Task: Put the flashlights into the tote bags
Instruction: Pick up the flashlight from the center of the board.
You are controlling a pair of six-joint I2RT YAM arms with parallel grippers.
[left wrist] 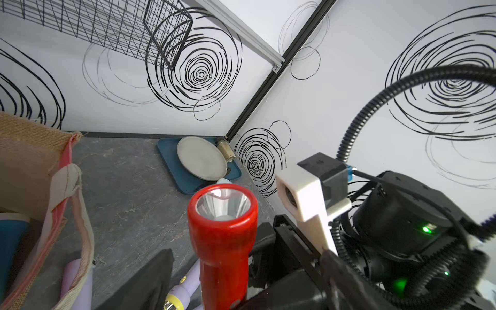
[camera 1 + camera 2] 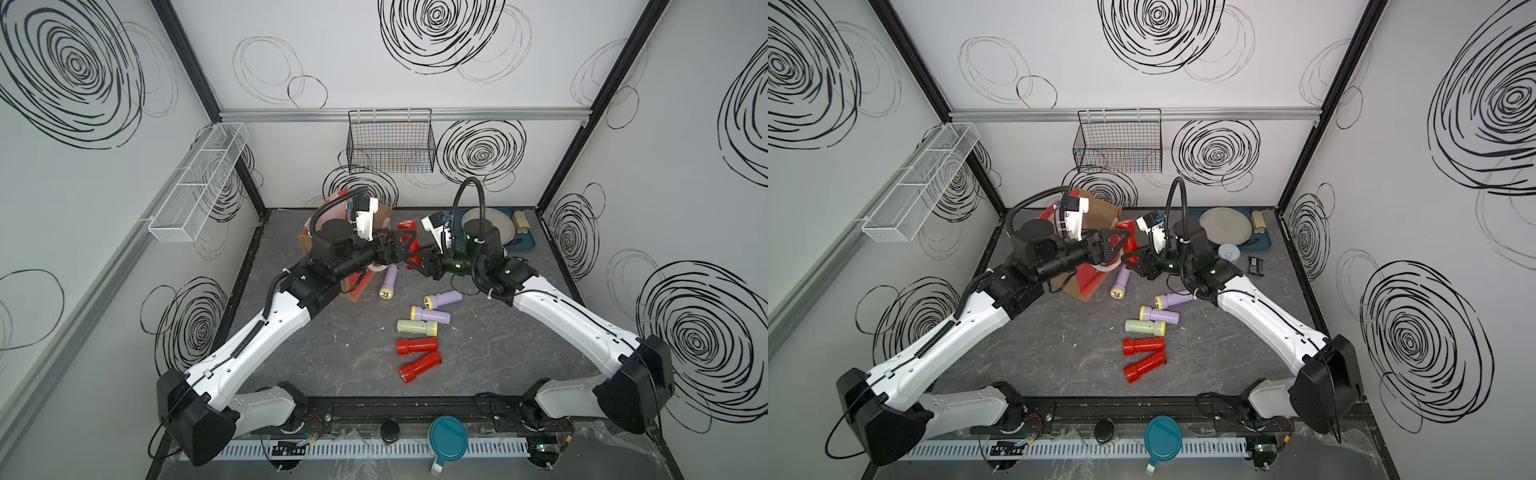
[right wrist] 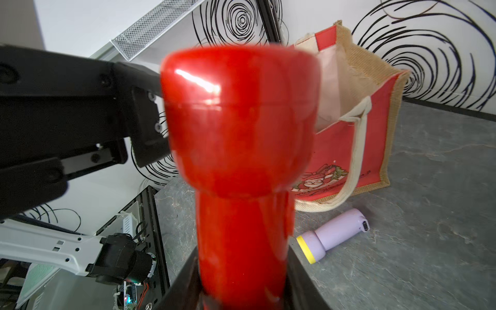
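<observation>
Red flashlight (image 3: 241, 120) in right claw (image 3: 243, 292)

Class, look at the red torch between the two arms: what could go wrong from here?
1. The right pincer grips the red torch while the left pincer stands open around it; an early release might drop it near the lilac torch lying nearby.
2. The mouth of the bag looks partly folded in, so the torch may catch its rim.
</observation>
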